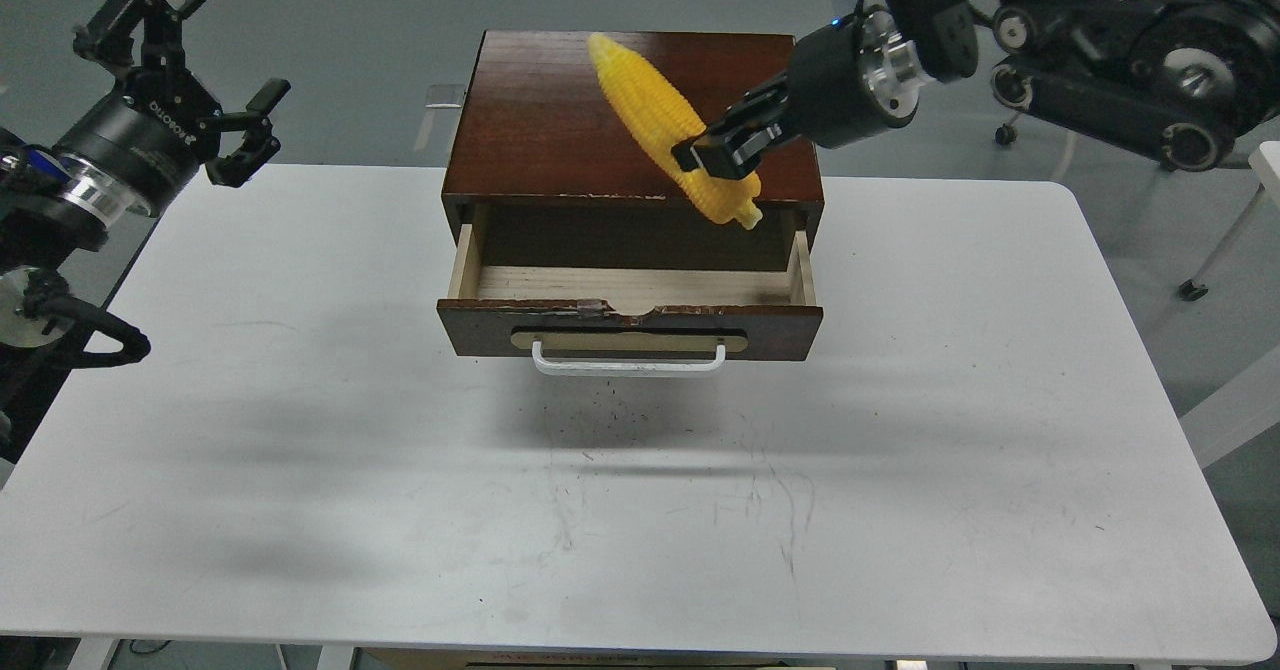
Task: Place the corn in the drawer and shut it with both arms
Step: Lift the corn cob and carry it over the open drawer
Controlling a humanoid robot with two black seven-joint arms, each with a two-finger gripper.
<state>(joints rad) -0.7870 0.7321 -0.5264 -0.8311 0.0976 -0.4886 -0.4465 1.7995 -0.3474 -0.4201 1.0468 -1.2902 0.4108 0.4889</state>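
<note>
Here the corn is held tilted above the cabinet top by the right pincer, clamped near its blunt end over the open drawer, while the left pincer is spread wide beside the counter.

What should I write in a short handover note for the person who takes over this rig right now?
Right end effector: shut on the corn, held tilted above the cabinet top, its blunt end over the drawer's back right corner.
Left end effector: open, empty, raised at the table's left edge.
Drawer: pulled open, nothing visible inside.
Done: corn picked up, brought to the drawer.
Left: lower and release the corn inside, then push the drawer shut with both arms.
</note>
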